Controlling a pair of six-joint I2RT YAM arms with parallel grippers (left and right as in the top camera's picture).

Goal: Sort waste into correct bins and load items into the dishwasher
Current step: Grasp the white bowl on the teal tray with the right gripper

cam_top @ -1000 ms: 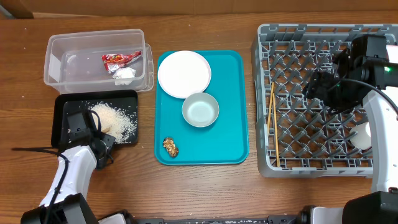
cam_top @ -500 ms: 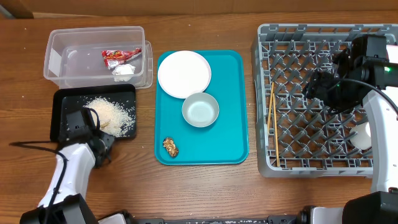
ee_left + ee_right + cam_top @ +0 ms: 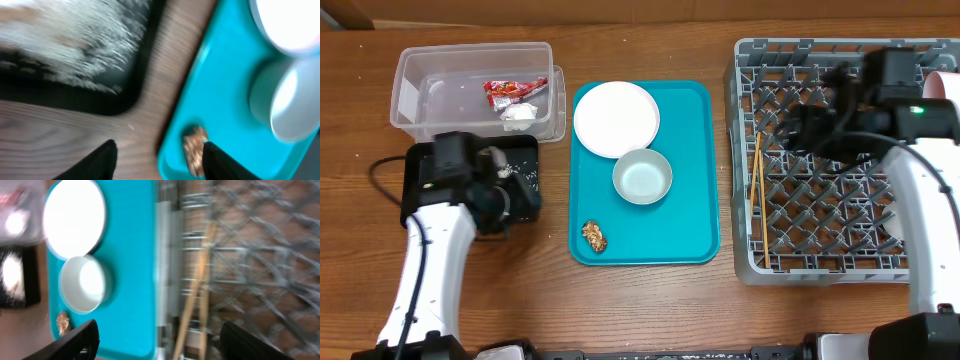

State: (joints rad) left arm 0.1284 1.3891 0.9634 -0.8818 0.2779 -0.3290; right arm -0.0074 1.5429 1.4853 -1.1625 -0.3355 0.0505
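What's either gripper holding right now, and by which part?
Nothing. The left gripper is open and empty, with the brown food lump lying loose on the teal tray. The right gripper is open and empty too.

A brown wooden counter (image 3: 650,300), its grain running sideways, lies partly in shadow around and beneath the left claw (image 3: 157,159).

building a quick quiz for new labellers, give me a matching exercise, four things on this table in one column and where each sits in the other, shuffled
Things
1. red crinkled snack wrapper
2. pair of thin wooden chopsticks
3. small brown food lump
4. loose white rice

Places
A. flat teal tray
B. shallow black tray
C. clear rectangular plastic tub
D. grey plastic dish rack

Pairs: 1-C, 2-D, 3-A, 4-B
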